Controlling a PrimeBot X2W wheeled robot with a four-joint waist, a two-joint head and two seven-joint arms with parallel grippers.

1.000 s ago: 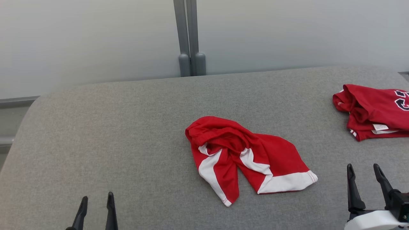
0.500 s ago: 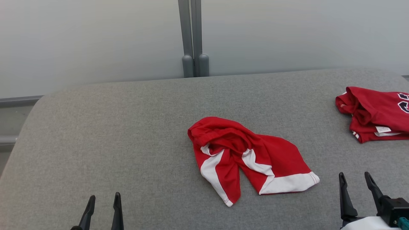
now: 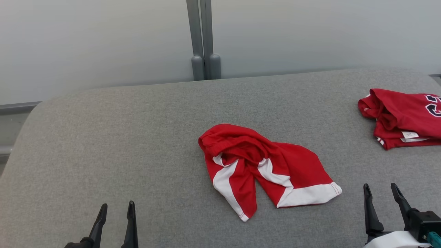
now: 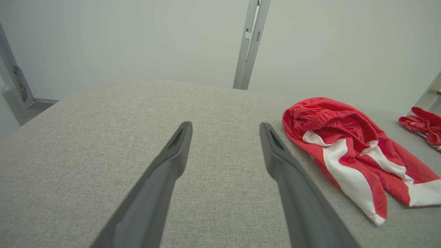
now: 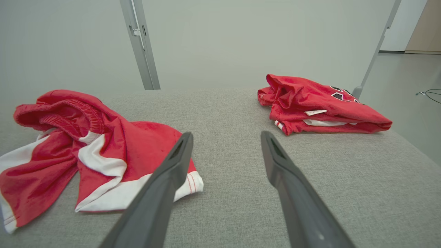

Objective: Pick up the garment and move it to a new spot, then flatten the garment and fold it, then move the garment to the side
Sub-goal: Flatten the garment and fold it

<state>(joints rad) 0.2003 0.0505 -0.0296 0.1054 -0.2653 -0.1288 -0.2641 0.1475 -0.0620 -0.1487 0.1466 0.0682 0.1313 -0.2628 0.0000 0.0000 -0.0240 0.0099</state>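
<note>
- Two grippers sit low in the head view, left gripper and right gripper, both spread wide, nothing in either
- Crumpled red-and-white garment lies mid-way across the grey table, nearer the right gripper, touching neither
- Folded red jersey rests off at the table's right side

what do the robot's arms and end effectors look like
The left end effector and right end effector each have two long, matte dark grey fingers tapering to narrow tips, with a shallow slot inside each tip. The right one is mounted on a black block with a teal connector, then a glossy white forearm shell.
</note>
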